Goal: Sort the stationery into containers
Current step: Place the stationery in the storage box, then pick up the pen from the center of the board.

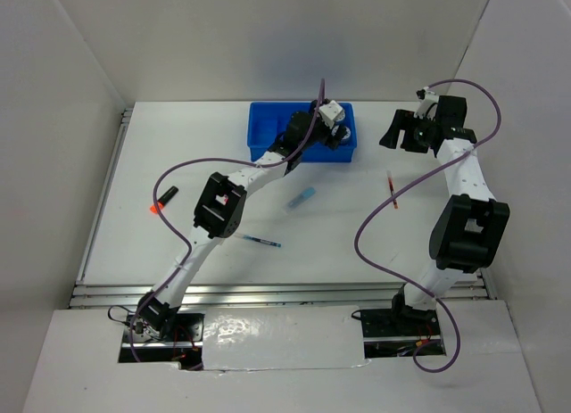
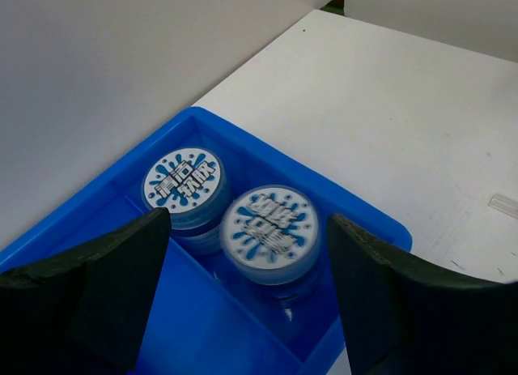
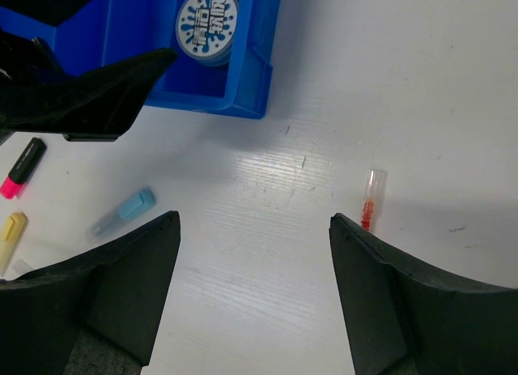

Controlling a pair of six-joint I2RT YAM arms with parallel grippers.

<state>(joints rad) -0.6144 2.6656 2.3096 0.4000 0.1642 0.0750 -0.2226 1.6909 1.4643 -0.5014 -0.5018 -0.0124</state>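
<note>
The blue tray (image 1: 268,136) stands at the back middle of the table. Two blue-and-white rolls (image 2: 183,181) (image 2: 271,223) lie side by side in its end compartment (image 2: 356,221). My left gripper (image 2: 249,229) hangs open and empty just above them; it also shows in the top view (image 1: 337,135). My right gripper (image 3: 253,229) is open and empty above bare table, right of the tray (image 1: 403,138). A light blue highlighter (image 1: 301,197), a thin blue pen (image 1: 261,241) and a black-capped pink highlighter (image 1: 163,199) lie on the table.
A thin red pen with a clear cap (image 3: 370,201) lies on the table right of my right gripper's gap, also seen from above (image 1: 393,190). A pale yellow highlighter (image 3: 10,233) lies near the pink one (image 3: 23,166). White walls close in the table.
</note>
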